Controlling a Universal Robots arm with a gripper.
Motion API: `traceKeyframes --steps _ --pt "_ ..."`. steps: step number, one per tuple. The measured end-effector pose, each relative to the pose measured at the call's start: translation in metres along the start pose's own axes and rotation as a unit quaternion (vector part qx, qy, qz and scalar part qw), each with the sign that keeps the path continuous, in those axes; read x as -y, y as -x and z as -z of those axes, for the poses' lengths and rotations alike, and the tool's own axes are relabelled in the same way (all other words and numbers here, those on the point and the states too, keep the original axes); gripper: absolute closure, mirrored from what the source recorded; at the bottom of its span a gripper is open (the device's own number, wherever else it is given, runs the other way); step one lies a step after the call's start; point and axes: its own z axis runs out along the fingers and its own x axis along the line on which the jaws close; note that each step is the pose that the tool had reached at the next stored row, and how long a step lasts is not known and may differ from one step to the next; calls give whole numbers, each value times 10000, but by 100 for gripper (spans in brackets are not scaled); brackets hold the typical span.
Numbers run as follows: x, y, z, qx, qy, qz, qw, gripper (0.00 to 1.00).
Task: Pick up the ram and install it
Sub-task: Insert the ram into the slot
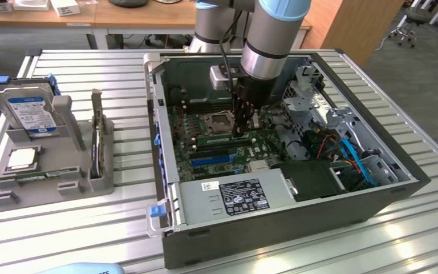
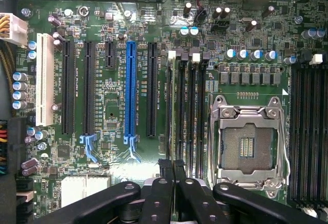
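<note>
end effector (image 2: pixel 172 163) over mobo (image 2: pixel 110 108), inside pc case (image 1: pixel 295 225).

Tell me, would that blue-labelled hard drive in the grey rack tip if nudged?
Probably not: the hard drive stands on edge, braced by posts of the grey rack. Its silvery metal casing suggests something stiff and fairly heavy.

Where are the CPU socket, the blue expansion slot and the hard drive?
CPU socket (image 2: pixel 249 147): wrist view, on its pin field.
blue expansion slot (image 2: pixel 131 88): wrist view, middle of its length.
hard drive (image 1: pixel 32 114): exterior view, on its blue-and-white label.
</note>
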Motion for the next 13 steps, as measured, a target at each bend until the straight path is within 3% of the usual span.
traceKeyframes --steps 13 --pt "1 -1 -14 0 0 0 10000 89"
